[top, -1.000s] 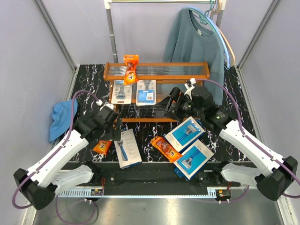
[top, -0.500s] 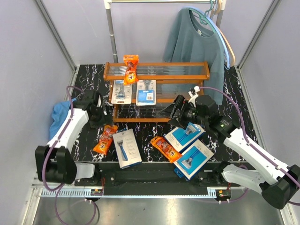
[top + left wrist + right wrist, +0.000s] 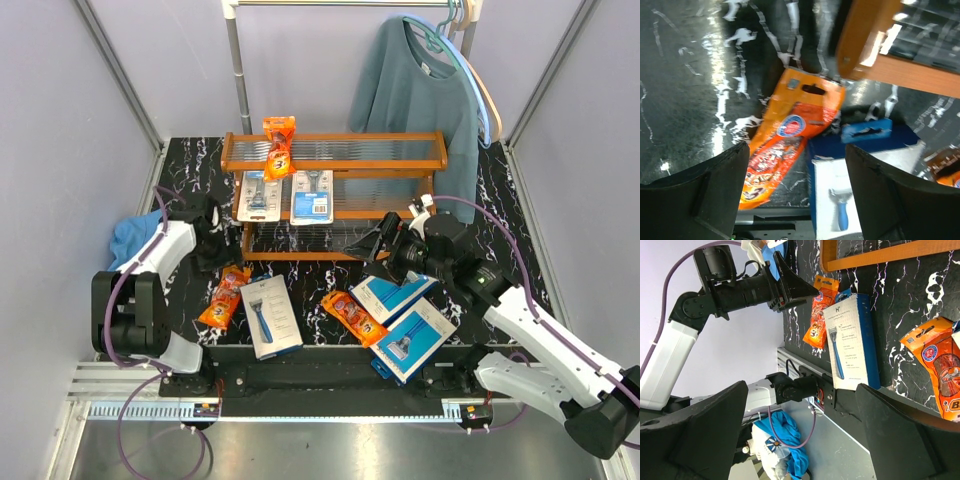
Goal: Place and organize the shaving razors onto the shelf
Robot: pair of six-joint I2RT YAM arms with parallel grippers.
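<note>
Seen from above, the shelf (image 3: pixel 335 138) carries one orange bag (image 3: pixel 279 146) on its top tier and two blister cards (image 3: pixel 260 195) on the middle tier. Two more orange bags and three boxes (image 3: pixel 271 315) lie on the table (image 3: pixel 195 165) in front. The left gripper (image 3: pixel 215 250) is held near the shelf's left foot and the right gripper (image 3: pixel 362 243) before its lowest tier. In the left wrist view, the fingers (image 3: pixel 695 195) are spread wide and empty above the nearest bag (image 3: pixel 790 145). It lies flat, its hang-hole end turned toward the shelf frame, just beside a pale box (image 3: pixel 840 200). This bag is judged to be the next pick. A descent centred on its width is advised, with the fingers closed across its narrow sides and kept clear of the box, so that nothing else is dragged along. In the right wrist view, the parted fingers (image 3: pixel 910 430) are shown high over the same pale box, with nothing gripped.
</note>
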